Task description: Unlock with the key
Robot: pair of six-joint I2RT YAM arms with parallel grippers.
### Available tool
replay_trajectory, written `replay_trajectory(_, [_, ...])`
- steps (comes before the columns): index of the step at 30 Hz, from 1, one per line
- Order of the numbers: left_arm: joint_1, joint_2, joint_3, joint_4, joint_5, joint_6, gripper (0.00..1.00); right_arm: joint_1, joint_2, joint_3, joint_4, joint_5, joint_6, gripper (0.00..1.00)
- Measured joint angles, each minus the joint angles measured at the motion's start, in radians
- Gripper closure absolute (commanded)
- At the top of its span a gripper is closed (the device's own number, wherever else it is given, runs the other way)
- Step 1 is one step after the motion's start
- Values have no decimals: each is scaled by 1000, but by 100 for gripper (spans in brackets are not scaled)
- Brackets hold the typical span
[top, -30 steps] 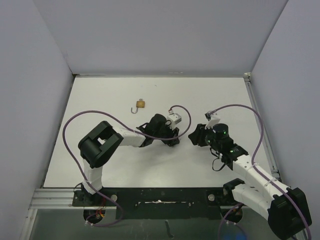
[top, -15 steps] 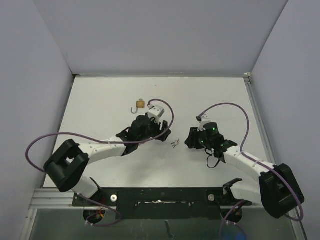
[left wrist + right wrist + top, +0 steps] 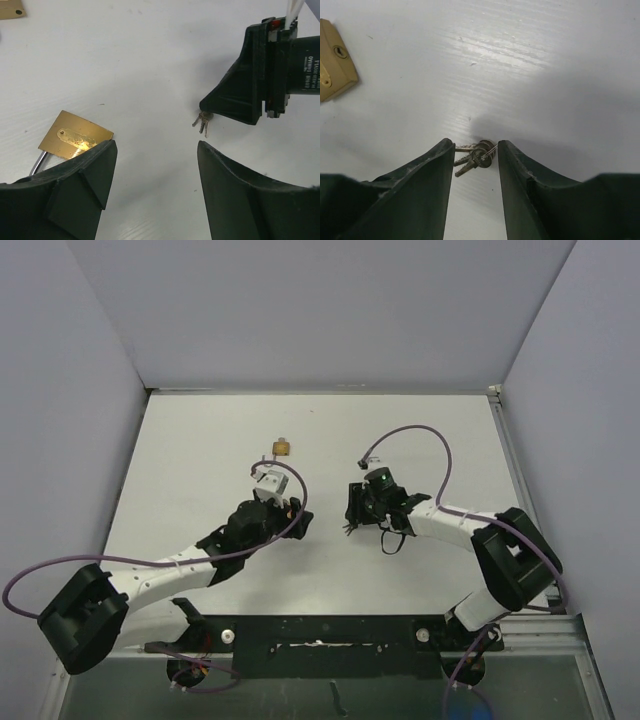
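White table [image 3: 200, 440], boxed by plain grey walls [image 3: 320, 310], carries the brass padlock [image 3: 282, 448] toward its far side, just beyond the left gripper [image 3: 156, 150], whose jaws stand apart with nothing between them. Only the wrist views resolve the keys [image 3: 476, 154], which are too small to make out from overhead. They lie flat on the table between the parted fingers of the right gripper [image 3: 475, 142].
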Motion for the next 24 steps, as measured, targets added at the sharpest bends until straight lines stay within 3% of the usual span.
replay_trajectory(8, [0,-73,-34,-8,-24,-17,36,13,113,101,-84,58,45,65])
replay_trajectory(24, [0,-91,-54,-17,-32,-16,36,43,117,129,-203,91,103,71])
